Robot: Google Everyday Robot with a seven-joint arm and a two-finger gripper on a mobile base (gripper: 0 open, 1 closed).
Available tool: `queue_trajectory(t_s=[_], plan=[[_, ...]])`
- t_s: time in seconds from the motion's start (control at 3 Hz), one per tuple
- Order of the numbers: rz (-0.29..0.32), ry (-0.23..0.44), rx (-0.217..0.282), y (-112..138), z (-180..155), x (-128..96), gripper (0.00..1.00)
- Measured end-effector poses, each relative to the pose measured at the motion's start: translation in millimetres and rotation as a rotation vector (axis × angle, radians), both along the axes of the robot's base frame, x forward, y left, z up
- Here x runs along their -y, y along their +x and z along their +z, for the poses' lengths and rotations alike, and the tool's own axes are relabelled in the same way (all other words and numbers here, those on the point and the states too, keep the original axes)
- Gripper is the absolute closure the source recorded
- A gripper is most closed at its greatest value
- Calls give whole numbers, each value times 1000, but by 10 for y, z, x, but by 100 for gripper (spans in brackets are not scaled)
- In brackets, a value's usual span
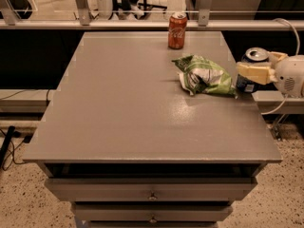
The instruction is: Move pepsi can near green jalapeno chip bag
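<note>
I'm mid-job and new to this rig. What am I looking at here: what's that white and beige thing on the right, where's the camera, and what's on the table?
There is one camera view, looking down on a grey table from its front; where the camera is mounted is not known. The white and beige thing at the right edge is the robot's gripper, the two-finger hand on its single arm. Its fingers are closed around the pepsi can, right beside the green jalapeno chip bag. A red Coca-Cola can stands at the far edge.
</note>
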State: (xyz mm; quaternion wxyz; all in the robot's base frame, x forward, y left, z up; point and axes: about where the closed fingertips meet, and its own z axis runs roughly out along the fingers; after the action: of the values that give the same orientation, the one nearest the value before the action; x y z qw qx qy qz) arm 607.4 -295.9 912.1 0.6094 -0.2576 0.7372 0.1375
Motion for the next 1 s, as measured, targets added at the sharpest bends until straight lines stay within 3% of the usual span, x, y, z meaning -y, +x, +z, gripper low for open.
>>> queue_trajectory(t_s=[0.33,0.67,1.0], plan=[[20,29,-41,-56,-67,-183,100],[24,46,-75,-123,-86,-250,81],[26,61,-73,-205,-30,-186,50]])
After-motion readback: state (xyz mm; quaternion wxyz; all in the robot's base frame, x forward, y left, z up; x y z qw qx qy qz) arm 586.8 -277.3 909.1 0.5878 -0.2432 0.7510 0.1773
